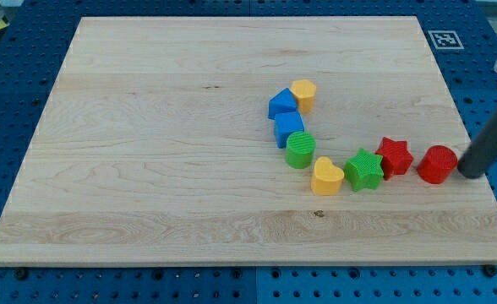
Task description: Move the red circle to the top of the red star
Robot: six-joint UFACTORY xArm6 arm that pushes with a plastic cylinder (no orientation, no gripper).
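Observation:
The red circle lies on the wooden board at the view's right, just right of the red star, with a small gap between them. My tip is at the lower end of the dark rod, right beside the red circle on its right side, close to touching it.
A green star touches the red star's left side. A yellow heart, a green circle, two blue blocks and a yellow block curve up to the view's left. The board's right edge is near the rod.

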